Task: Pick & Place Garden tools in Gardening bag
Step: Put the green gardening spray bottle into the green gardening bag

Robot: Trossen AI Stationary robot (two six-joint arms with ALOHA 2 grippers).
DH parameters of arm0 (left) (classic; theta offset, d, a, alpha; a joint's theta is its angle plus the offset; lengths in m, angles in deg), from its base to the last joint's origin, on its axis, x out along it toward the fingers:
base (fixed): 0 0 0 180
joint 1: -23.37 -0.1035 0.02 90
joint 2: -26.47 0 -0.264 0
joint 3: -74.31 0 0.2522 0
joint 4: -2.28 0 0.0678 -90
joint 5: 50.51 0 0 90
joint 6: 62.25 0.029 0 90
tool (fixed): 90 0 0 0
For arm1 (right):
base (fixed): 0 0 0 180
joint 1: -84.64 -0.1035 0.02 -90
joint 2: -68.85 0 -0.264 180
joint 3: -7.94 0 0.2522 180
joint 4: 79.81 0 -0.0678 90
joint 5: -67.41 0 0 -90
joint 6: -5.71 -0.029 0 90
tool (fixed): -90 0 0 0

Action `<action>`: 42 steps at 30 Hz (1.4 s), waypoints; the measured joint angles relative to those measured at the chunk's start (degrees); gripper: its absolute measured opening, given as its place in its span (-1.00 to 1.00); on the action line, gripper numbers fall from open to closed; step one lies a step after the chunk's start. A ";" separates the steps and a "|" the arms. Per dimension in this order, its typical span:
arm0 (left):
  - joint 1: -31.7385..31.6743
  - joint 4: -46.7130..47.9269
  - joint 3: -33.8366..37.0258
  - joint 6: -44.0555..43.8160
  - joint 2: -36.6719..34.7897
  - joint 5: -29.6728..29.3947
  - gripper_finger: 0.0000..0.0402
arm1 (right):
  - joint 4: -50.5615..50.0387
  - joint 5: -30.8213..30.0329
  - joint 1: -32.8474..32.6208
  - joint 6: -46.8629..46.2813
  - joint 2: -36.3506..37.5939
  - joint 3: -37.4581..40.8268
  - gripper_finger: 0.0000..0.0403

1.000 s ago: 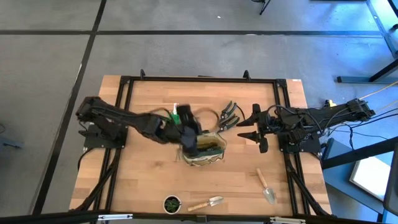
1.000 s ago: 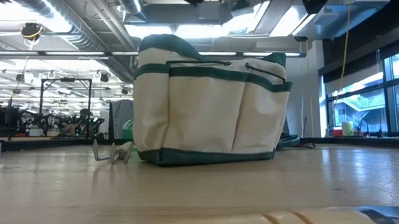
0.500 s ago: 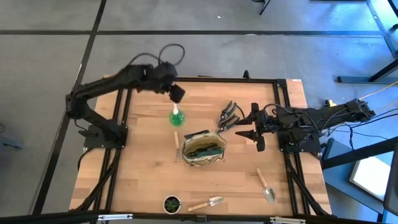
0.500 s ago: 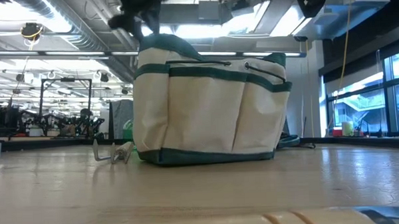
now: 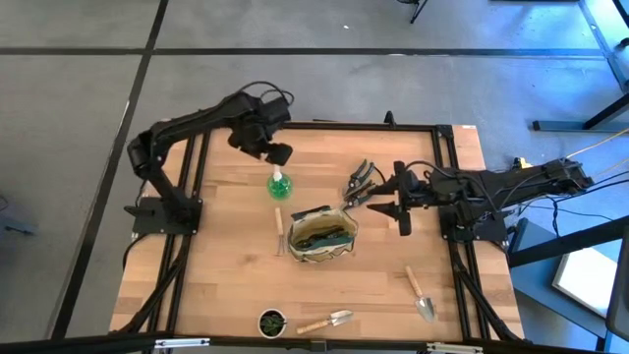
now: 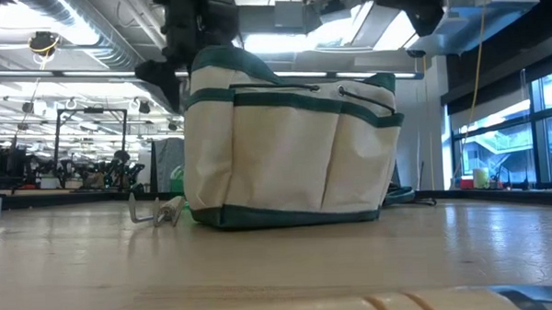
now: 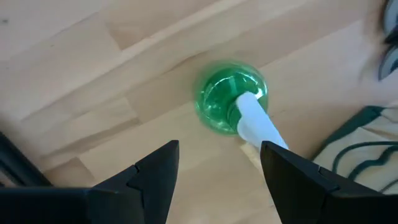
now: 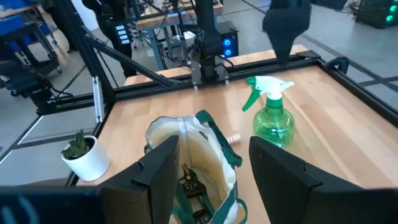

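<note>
The tan gardening bag (image 5: 322, 234) stands upright at the table's middle, with tools inside it (image 8: 189, 180). The green spray bottle (image 5: 278, 184) with a white top (image 7: 255, 121) stands upright on its base just to the far left of the bag. My left gripper (image 7: 217, 149) is open and empty, hanging above the bottle (image 5: 278, 154). The black-handled pruners (image 5: 361, 182) lie to the bag's far right. My right gripper (image 5: 385, 208) is open and empty beside them, facing the bag (image 8: 214, 143). A fork (image 6: 158, 212) lies at the bag's left.
Two wooden-handled trowels lie on the table, one at the near right (image 5: 423, 293) and one at the near edge (image 5: 327, 321). A small pot with a green plant (image 5: 272, 322) stands beside the latter. Bare wood lies at the table's left.
My left gripper has left the bag's mouth, come down and swung toward the table's far edge. It now hangs open over the spray bottle. The bottle and the bag have stayed where they were.
</note>
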 joint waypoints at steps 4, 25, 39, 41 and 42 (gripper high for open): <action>1.63 -2.76 0.00 0.40 0.65 -0.19 0.10 | -0.09 0.48 0.93 -0.01 -0.21 0.00 -0.03; 6.92 -5.73 -0.09 -7.71 0.06 0.49 0.10 | -0.25 2.02 1.59 0.00 -0.79 0.00 -0.03; 7.26 -5.99 -0.09 -6.42 0.06 -1.97 0.10 | -0.31 2.03 1.59 0.00 -0.79 0.00 -0.03; 7.41 -6.09 -0.09 -6.22 0.06 -2.16 0.10 | -0.31 2.03 1.59 0.00 -0.79 0.00 -0.03; 7.58 -6.08 -0.07 -6.22 0.06 -2.57 0.10 | -0.31 2.03 1.59 0.00 -0.79 0.00 -0.03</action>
